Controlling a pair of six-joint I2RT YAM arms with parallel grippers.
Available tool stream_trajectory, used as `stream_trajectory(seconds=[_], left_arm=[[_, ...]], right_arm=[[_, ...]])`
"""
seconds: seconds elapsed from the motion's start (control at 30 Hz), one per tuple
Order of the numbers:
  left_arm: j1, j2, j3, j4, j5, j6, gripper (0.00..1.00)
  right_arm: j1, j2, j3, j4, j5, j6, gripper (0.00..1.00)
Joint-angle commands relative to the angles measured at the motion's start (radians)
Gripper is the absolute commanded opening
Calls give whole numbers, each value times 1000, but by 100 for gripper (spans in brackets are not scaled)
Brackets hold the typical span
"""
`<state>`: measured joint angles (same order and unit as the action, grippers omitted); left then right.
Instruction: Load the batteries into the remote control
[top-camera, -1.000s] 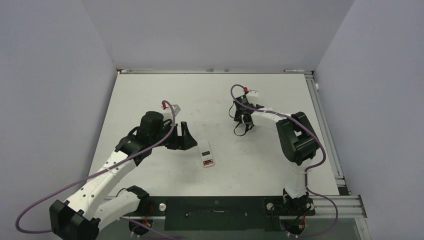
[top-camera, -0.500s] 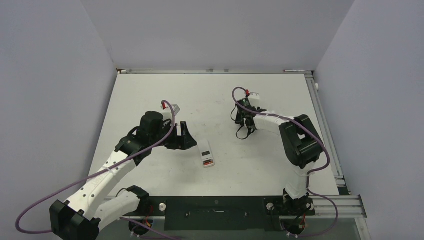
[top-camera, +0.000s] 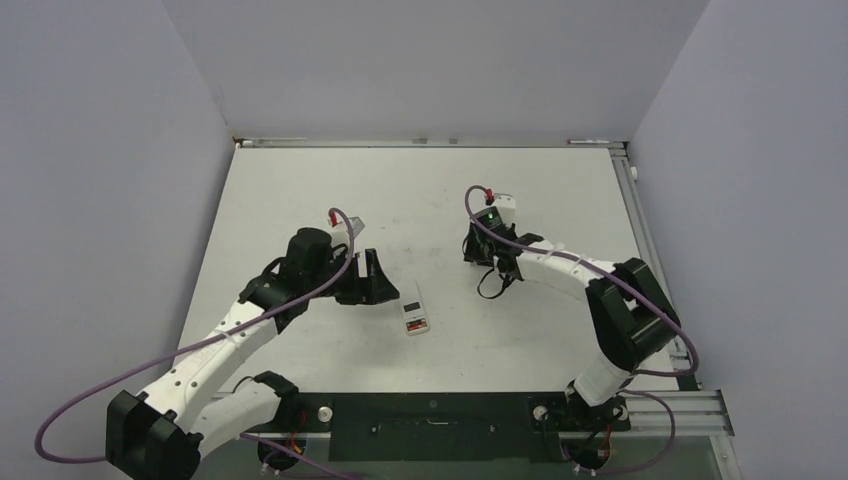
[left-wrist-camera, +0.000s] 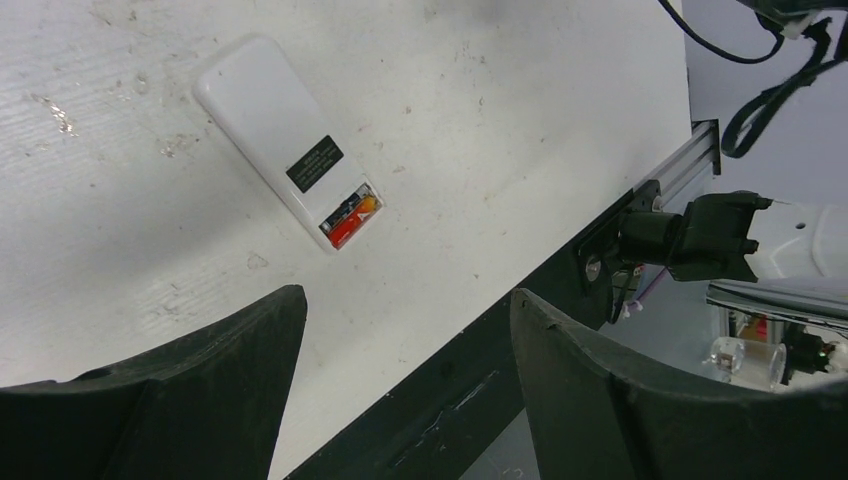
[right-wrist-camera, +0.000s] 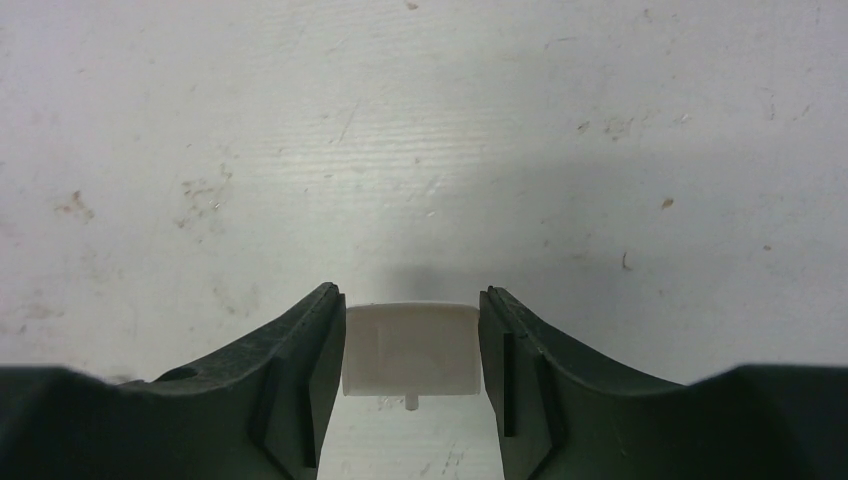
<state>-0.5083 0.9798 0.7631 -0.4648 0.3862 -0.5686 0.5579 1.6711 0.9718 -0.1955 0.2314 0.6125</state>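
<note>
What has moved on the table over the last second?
The right end effector, clamped on a small white piece, moved toward the near edge, its elbow swinging outward. The left end effector crept slightly nearer too, open. The remote control stayed put.

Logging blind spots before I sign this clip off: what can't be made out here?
Left wrist view: batteries too small to count in the remote control's recess.
Every view: the remote control's front lies face down on the table.
Top view: the white piece is hidden by the right end effector holding it; right wrist view shows one face only, so I cannot name it.
</note>
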Motion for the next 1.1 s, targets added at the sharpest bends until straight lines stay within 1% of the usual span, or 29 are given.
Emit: stream_trajectory(seconds=[0.0,0.17,0.3,0.47,0.6,0.77,0.93,1.07], left_arm=[[0,-2,-36,114,73,-72,71],[-24,-15,-102,241,90,-161,71],[-68,-9,-145,350,78,-230,71],[-130,-9,-179,447,17,-309,71],[-144,-31,-218,539,-40,-361,70],[-147,-26,-244,602,-62,-389,64],[-148,-8,-255,645,-75,-401,61],[-149,18,-257,668,-81,-402,55]], right_arm=[[58,-116,-38,21,-34,30,9],[145,-197,-41,16,-54,75,8],[212,-242,-35,11,-53,103,9],[263,-280,-33,9,-41,139,8],[297,-306,-38,18,-39,167,9],[323,-329,-41,31,-35,200,9],[344,-329,-30,30,-33,211,9],[356,-326,-31,45,-36,226,9]])
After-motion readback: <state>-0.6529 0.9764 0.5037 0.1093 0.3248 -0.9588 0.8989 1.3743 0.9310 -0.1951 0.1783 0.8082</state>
